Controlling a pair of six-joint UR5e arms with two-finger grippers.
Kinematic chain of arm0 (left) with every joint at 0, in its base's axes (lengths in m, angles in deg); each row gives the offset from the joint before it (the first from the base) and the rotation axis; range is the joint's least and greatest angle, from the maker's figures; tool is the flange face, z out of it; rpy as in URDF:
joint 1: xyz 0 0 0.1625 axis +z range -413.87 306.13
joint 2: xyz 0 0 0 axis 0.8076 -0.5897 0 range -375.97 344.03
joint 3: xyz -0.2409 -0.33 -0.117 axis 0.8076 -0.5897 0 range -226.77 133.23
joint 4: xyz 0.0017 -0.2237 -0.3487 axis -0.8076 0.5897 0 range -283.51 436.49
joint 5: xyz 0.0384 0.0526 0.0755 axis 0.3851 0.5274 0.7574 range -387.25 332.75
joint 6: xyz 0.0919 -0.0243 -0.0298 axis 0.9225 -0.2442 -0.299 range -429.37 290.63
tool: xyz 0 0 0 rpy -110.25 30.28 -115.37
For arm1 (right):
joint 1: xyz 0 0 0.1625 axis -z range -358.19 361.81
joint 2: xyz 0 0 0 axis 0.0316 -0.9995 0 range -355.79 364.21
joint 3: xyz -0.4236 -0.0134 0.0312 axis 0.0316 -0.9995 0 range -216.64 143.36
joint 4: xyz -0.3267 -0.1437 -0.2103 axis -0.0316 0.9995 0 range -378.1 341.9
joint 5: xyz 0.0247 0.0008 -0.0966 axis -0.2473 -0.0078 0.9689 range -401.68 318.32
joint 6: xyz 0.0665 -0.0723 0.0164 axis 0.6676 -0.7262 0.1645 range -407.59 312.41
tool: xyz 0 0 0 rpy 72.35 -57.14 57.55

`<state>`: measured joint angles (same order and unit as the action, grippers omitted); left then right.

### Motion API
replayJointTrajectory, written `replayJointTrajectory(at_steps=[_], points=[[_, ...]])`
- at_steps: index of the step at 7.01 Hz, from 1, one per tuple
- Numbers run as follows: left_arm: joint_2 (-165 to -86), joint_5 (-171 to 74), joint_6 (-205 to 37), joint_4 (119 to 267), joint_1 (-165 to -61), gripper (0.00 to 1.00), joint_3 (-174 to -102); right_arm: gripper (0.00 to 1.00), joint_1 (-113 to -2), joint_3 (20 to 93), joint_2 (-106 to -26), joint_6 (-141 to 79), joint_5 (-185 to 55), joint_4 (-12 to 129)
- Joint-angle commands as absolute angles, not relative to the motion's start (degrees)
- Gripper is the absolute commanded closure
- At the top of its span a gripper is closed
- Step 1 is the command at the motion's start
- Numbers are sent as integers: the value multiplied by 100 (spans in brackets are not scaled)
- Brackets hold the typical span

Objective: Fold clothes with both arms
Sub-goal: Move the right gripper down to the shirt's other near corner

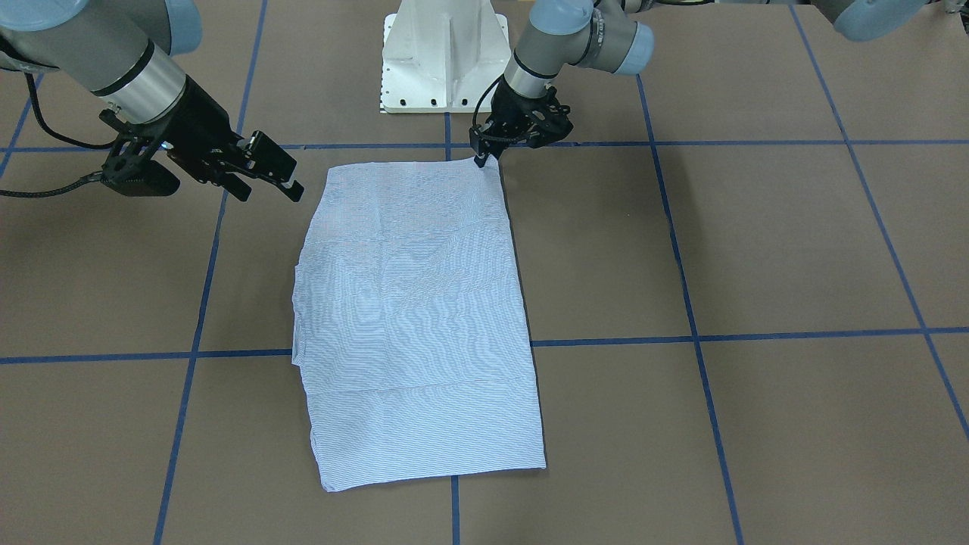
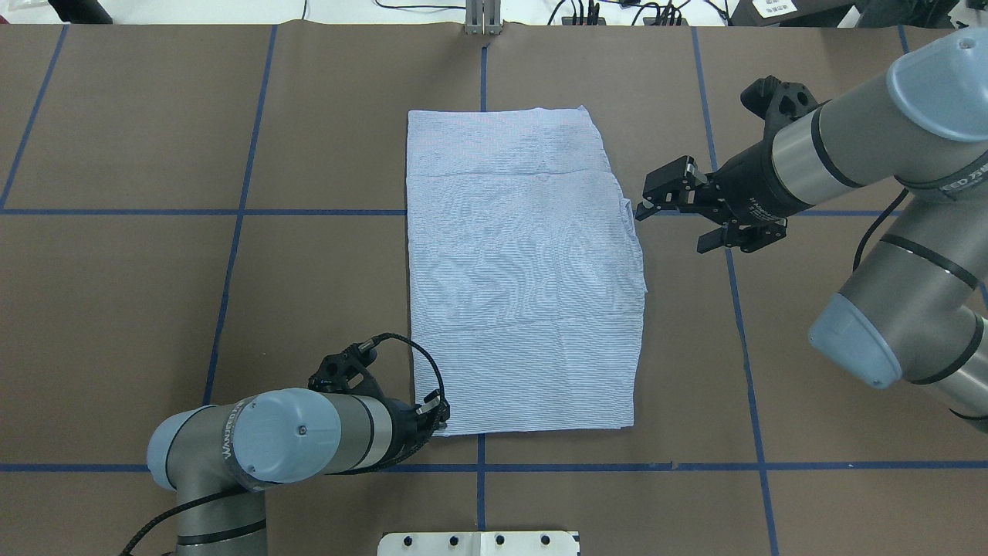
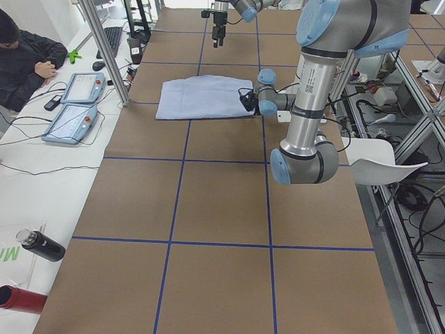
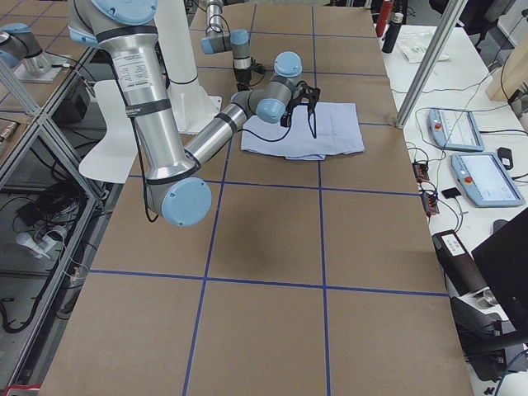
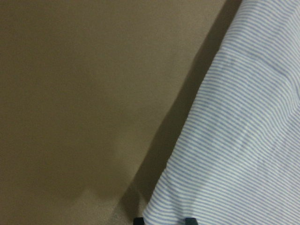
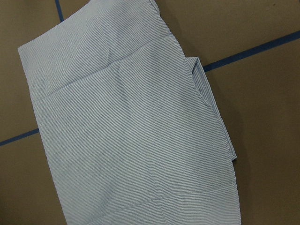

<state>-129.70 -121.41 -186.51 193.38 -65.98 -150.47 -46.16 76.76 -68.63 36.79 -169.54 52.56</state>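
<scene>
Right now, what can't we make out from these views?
Grip of the left gripper on the shirt corner: unclear, since the arm covers it overhead and the left wrist view crops the fingertips.
Collar, buttons, pocket: none show in any view, presumably folded under.
The right gripper: outside its own wrist view's frame.

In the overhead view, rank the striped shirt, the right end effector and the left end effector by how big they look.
1. striped shirt, by far the largest.
2. right end effector.
3. left end effector, though its own arm hides most of it, so this place is unsure.
</scene>
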Motion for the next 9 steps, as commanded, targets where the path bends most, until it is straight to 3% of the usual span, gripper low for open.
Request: replayJointTrajectory(at_steps=[1,2,5,9], points=[[-12979,-12120,-18644,19338,-6661,80,-15048,0,-4609,7665,-6873,3678,-16912,5256],[-12979,-12129,-18644,19329,-6739,100,-15074,0,-4574,7657,-6865,3678,-16877,5265],[-13014,-12155,-18653,19136,-6880,100,-15355,0,-4233,7674,-6899,3661,-16754,5309],[-13058,-12147,-18662,18909,-6925,100,-15382,0,-2960,7674,-7067,3801,-15666,5807]])
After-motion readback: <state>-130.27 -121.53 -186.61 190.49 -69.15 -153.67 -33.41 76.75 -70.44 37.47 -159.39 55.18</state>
